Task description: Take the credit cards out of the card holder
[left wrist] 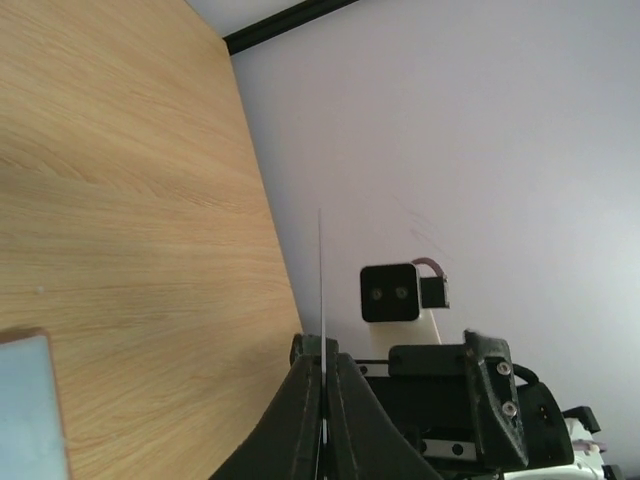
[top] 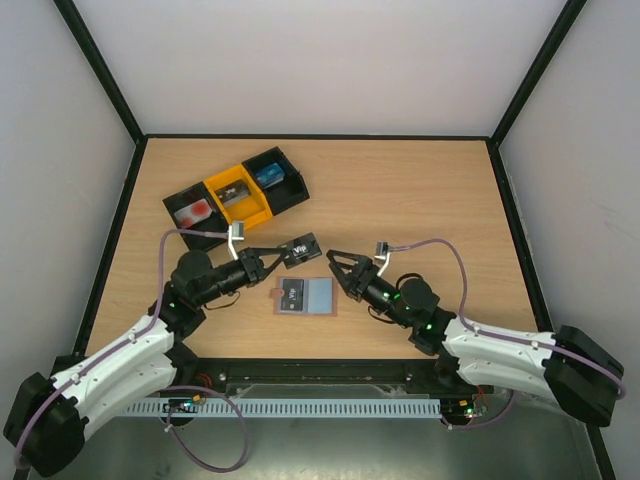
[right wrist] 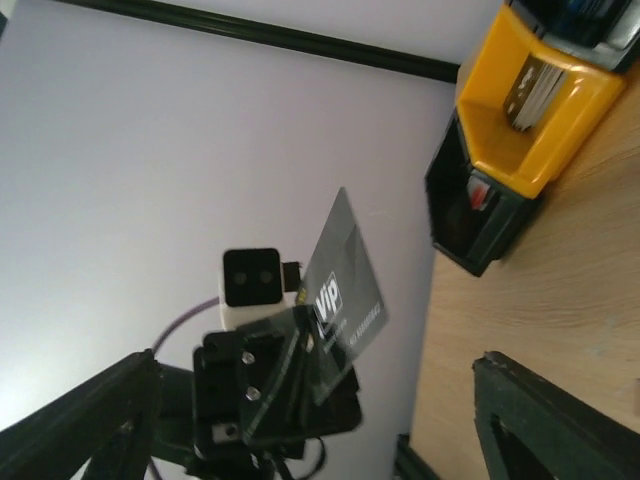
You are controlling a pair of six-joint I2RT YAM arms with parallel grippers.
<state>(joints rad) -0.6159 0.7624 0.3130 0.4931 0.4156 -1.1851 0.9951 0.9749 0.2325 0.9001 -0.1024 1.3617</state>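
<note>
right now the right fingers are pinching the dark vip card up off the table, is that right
No, the left fingers are pinching the dark vip card up off the table; the right fingers stand open and empty. The top external view shows it.

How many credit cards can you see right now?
2. One credit card is pinched in the left hand; a dark card lies on the card holder's left panel. More may be hidden inside it or in the tray.

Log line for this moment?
left gripper: shut on credit card, raised | right gripper: open, empty | card holder: open flat on table, second card on it
</note>
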